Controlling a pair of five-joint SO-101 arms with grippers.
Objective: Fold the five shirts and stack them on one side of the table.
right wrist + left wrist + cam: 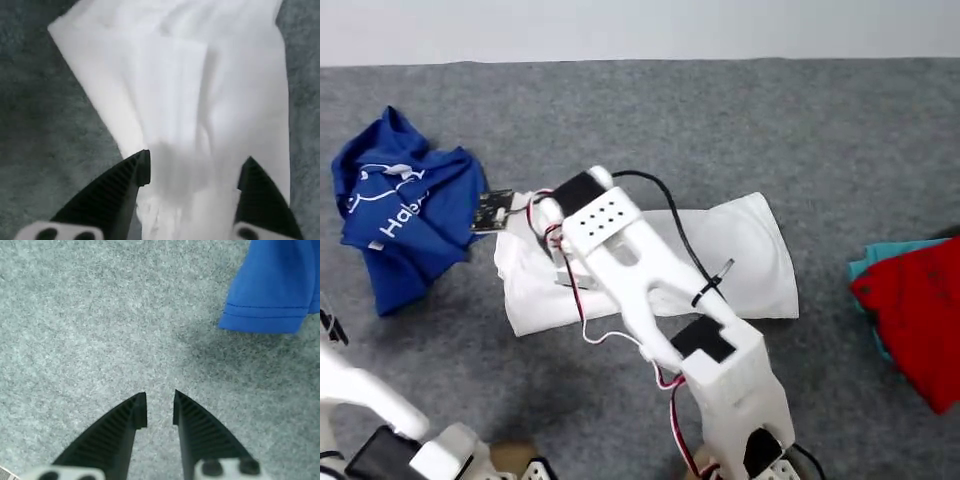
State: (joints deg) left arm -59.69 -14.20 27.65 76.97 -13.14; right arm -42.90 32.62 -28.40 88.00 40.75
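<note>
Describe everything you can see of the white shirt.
The white shirt is plain, soft-looking cloth. It lies in the middle of the grey table, folded into a wide band, with smooth layers at one end and bunched creases at the other. The right arm stretches above it, hiding part of its middle. The right gripper is open, its fingers either side of a raised ridge of fabric; whether they touch it cannot be told. The shirt's other edges rest flat on the table.

My right arm (650, 300) lies over the white shirt (755, 255); blue shirt (405, 205) left, red shirt (920, 310) right, on the worktop (720, 120).
</note>
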